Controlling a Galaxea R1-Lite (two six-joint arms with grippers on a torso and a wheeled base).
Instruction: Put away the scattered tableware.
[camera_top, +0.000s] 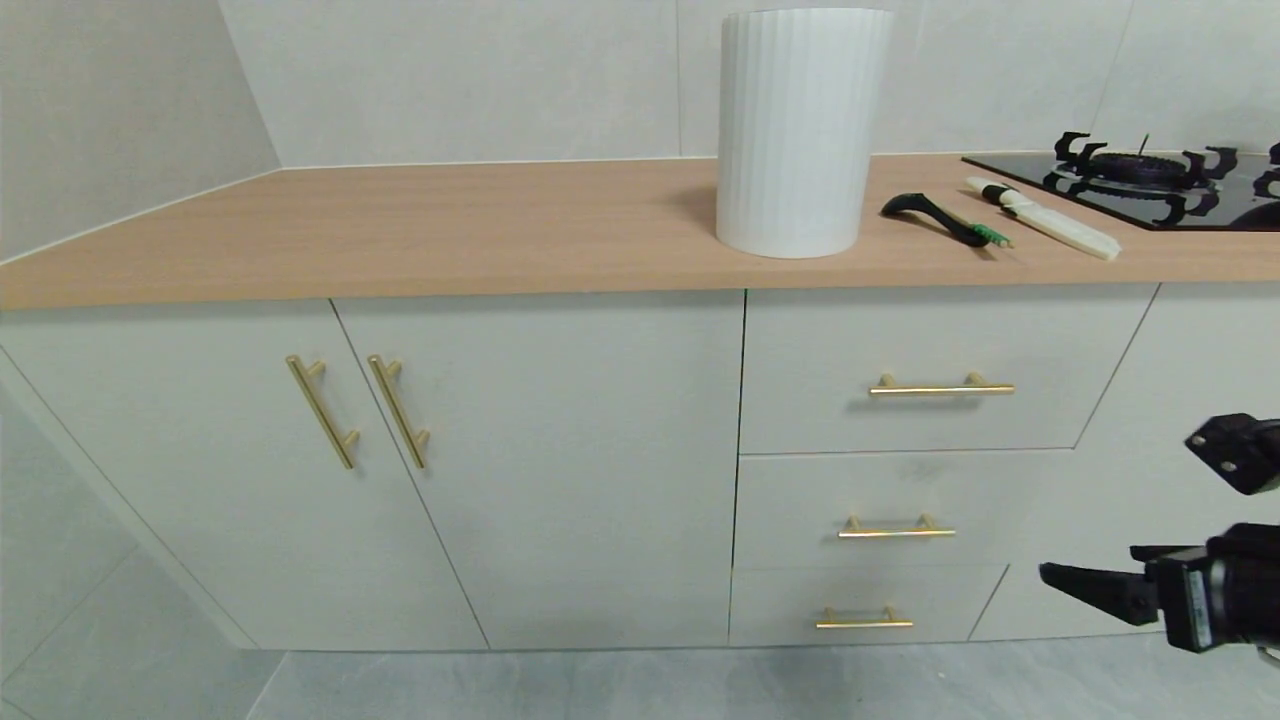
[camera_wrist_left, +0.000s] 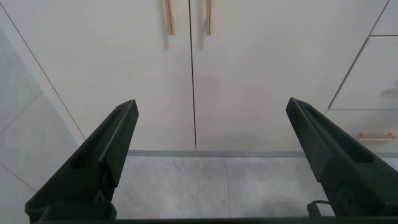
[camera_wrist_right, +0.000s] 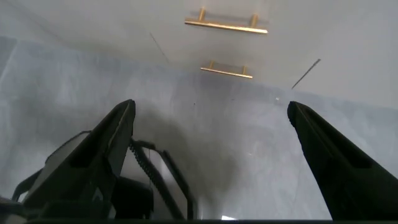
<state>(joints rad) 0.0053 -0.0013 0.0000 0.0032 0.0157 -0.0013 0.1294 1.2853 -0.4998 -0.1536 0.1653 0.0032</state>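
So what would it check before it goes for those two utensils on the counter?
1. Left end effector open, empty: ok.
2. Right end effector open, empty: ok.
3. Black-handled utensil and white utensil lying free on the countertop: ok.
4. End effectors up at counter height: not ok, both low by the cabinet fronts.
5. White ribbed container open on top: cannot tell, inside hidden.

Wooden tabletop (camera_top: 450, 230) over pale cabinet doors (camera_top: 540, 470); three drawers (camera_top: 940, 340) with brass handles; black gas hob (camera_top: 1140, 185) at the right end.
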